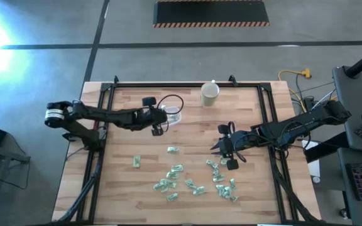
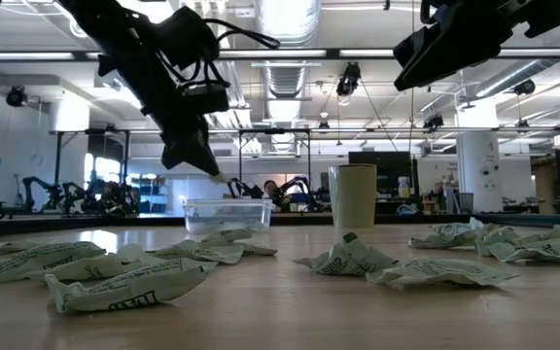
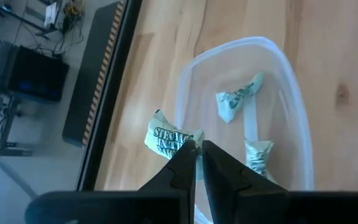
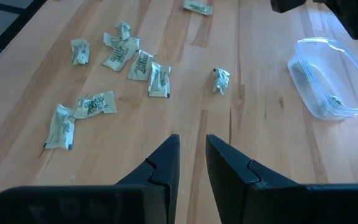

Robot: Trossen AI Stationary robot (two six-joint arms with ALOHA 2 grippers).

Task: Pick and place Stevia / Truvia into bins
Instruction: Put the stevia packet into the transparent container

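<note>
I log the tub [image 1: 173,117] a little left of the desk's [image 1: 187,135] centre, toward the back, cup [image 1: 209,94] right of it, two sachets [image 3: 236,101] inside, loose sachets [image 1: 176,171] scattered near; left pincer [image 3: 197,149] above its rim.

We see left gripper [image 3: 197,149] pinching a Stevia sachet [image 3: 169,140] over clear tub [image 3: 291,81] rim; two sachets [image 3: 238,102] inside.

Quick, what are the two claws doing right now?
Left gripper: closed on a sachet, over the tub.
Right gripper: fingers slightly apart, holding nothing.
</note>
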